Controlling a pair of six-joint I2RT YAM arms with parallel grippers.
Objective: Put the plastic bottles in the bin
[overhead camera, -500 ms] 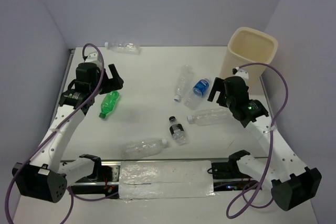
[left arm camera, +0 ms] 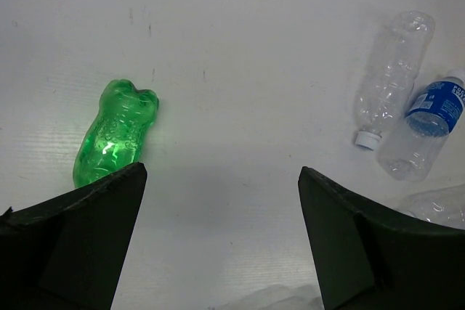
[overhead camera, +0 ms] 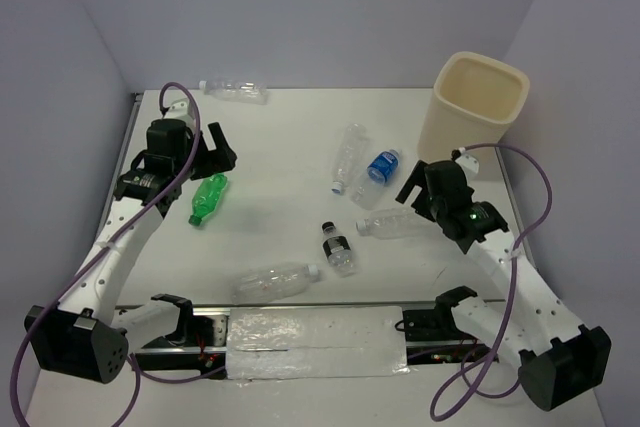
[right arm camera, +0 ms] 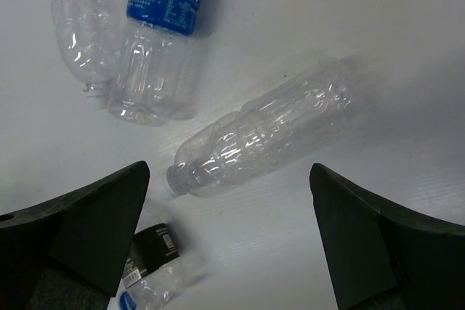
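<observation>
From above, plastic bottles [overhead camera: 272, 280] lying loose on the white desk [overhead camera: 280, 127], among them a green bottle [overhead camera: 209, 197] near the left jaws, a blue-labelled bottle [overhead camera: 380, 169] and a crinkled clear bottle [overhead camera: 395, 222] by the right jaws; cream bin [overhead camera: 478, 107] upright at the far right corner, its bottom out of sight. Left wrist: left jaws wide apart on nothing, green bottle's near end hidden behind one. Right wrist: right jaws wide apart, crinkled clear bottle just ahead between them, untouched; short dark-capped bottle [right arm camera: 156, 252] half hidden

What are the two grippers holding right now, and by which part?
Nothing. The left gripper and the right gripper are both open and empty.
</observation>
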